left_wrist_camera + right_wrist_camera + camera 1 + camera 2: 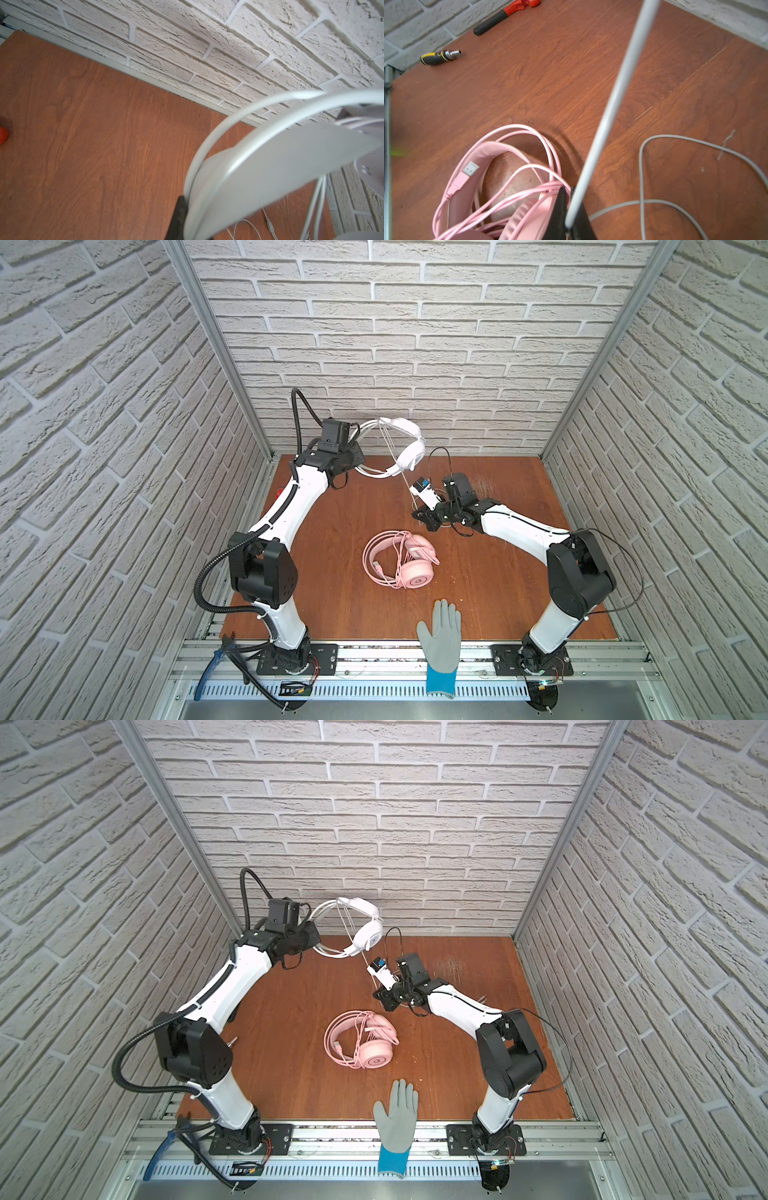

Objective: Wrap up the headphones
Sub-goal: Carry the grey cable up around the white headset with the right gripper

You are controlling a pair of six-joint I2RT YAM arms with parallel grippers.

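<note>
Left pincer point(356, 460): closed on the headband of the white headset point(409, 456), held up off the bench point(332, 531) at the far side, left of centre. The earcups hang to the right of the pincer. In the left wrist view one dark finger point(179, 218) presses against the band; the other finger is hidden.

Right pincer point(570, 220): closed tight on the white cable point(612, 99), which is nipped between the two dark fingers. In both top views the cable runs in a straight line from the raised headset down to this pincer, right of centre and above the bench. A slack loop of pale cable point(641, 166) lies on the bench below.

Pink headset point(417, 578): flat on the bench near the middle, with its cable looped around the headband and the plug end resting on the band.

Other: grey glove point(442, 639) with a blue cuff at the near edge. Screwdriver point(438, 57) and red-and-black tool point(500, 17) lie at the left edge by the wall.
</note>
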